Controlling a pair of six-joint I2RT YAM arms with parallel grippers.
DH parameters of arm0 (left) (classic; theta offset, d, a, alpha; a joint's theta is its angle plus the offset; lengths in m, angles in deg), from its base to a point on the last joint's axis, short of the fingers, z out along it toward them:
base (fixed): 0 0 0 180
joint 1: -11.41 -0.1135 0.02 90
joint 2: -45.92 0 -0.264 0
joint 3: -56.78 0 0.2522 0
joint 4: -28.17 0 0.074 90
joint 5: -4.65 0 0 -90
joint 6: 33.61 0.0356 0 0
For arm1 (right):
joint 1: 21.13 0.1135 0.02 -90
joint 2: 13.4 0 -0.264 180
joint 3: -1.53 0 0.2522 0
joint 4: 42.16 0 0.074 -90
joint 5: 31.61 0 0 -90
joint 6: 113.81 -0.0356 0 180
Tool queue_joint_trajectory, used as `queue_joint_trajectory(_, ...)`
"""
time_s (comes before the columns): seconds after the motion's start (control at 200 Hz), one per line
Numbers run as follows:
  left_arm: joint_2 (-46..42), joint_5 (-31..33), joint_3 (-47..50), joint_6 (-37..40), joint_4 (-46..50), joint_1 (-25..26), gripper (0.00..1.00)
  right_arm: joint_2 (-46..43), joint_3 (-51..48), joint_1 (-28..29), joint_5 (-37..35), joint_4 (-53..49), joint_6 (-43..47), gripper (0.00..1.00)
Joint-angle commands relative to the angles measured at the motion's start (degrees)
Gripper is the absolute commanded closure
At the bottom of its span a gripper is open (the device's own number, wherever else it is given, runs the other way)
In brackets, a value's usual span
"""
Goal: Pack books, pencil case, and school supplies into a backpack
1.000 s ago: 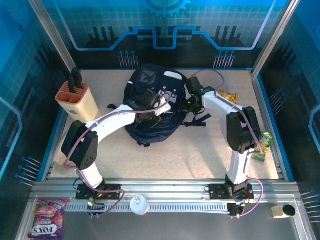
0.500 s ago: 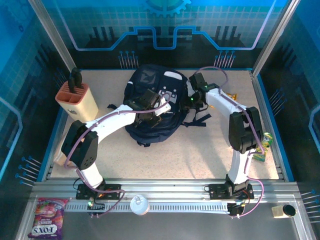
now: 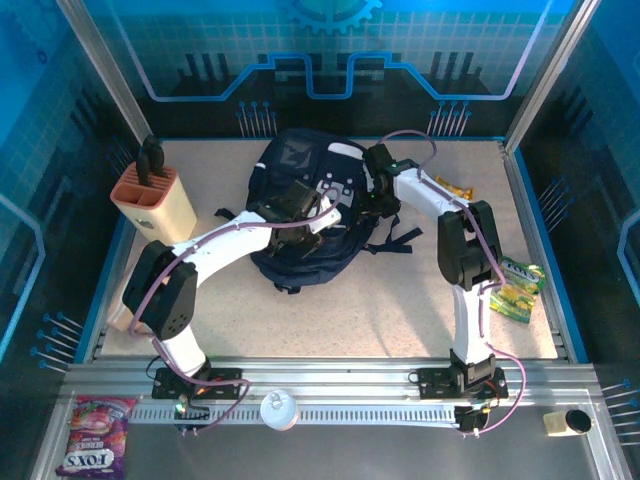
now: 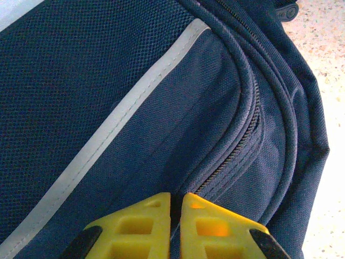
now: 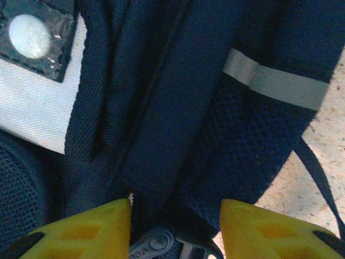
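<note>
Right, we're over the backpack (image 3: 290,165), the big navy bag lying near the middle of the tabletop's (image 3: 380,300) far edge, its straps trailing toward the right side. Both arms reach in and meet on top of it.

From the left wrist, we see the left claw (image 4: 175,213) with its yellow fingers (image 4: 145,229) pressed almost together, only a thin slit between them. It sits down on the navy fabric right where the zipper (image 4: 237,151) curves in toward the tips. Whether any cloth is caught in that slit, we cannot tell. A pale stripe (image 4: 108,135) runs diagonally across the panel just beside it.

Over on the right wrist view, the right claw (image 5: 175,221) stands spread, one finger on either side of a thick dark fold of the bag. A grey metal zipper pull (image 5: 156,243) sits low between the tips. We make out a grey band (image 5: 275,83) across the mesh to the right, and a thin strap (image 5: 318,172) lying on the speckled surface.

Around the tabletop, a peach knife block (image 3: 155,205) stands near the left edge, a yellow-orange snack bag (image 3: 452,187) lies toward the far right corner just beside the right arm, and a green packet (image 3: 515,288) rests at the right edge.
</note>
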Motion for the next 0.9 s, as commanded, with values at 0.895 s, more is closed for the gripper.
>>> queue_joint_trajectory(0.895, -0.88, 1.83, 1.04, -1.07, -0.23, -1.08, 0.88, -2.82, -8.96, -3.96, 24.58, 6.91, 15.13, 0.58)
